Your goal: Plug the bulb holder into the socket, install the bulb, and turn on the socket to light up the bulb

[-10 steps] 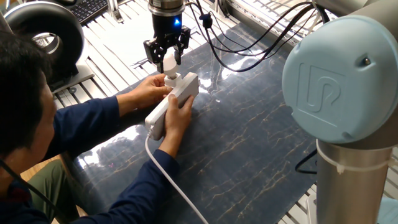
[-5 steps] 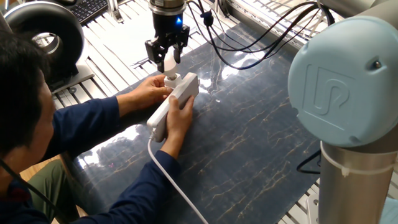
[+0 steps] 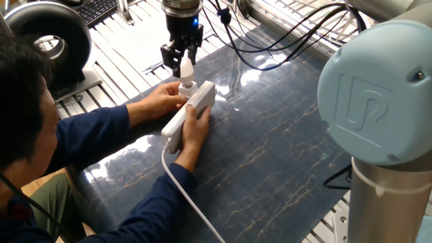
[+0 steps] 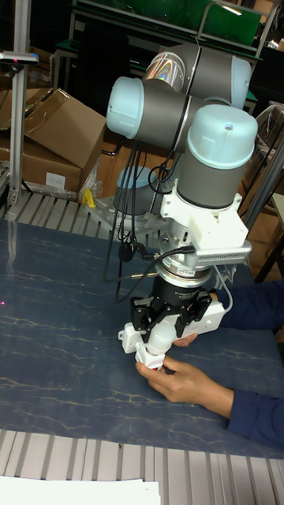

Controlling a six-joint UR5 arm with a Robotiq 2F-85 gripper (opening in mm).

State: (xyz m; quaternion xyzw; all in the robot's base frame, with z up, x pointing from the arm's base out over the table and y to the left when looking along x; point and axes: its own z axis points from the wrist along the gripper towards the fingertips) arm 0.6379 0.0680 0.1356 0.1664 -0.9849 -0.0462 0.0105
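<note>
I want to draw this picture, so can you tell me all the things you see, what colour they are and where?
Bulb: one, white, between the gripper's fingers, right above the holder.
Bulb holder: one, white, on the far end of the power strip.
Power strip: one, white, above the mat, held by the person.
Cable: one, white, trailing from the strip's near end.
Mat: one, dark blue, covering the table.
Cardboard boxes: brown, behind the table.
Person's hands: two, steadying the strip.
Gripper: one, black, closed on the bulb.

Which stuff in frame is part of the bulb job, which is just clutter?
In the job:
- bulb, held by gripper
- bulb holder, on the socket
- socket, steadied by a person's hands

Lying about:
- black round device
- keyboard
- cardboard boxes
</note>
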